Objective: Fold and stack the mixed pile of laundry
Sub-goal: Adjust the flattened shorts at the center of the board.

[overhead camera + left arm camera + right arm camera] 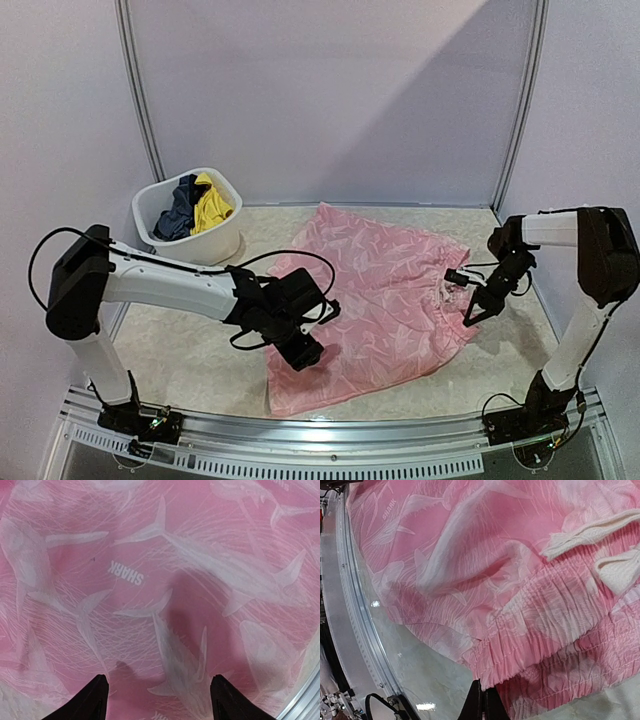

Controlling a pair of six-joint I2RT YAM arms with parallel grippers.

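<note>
A thin pink garment [385,285] with pale shark print and an elastic waistband lies spread flat across the table. My left gripper [305,352] hovers open over its near left part; in the left wrist view the fingers [97,695] stand wide apart above the print [150,580]. My right gripper [470,318] is at the garment's right edge, shut on the gathered waistband [520,655]. White drawstring ends [590,535] lie on the cloth. A navy piece [180,212] and a yellow piece [213,205] sit bunched in the tub.
A white plastic tub [150,205] stands at the back left. A metal rail [330,430] runs along the table's near edge and shows in the right wrist view [350,630]. Pale walls enclose the back and sides.
</note>
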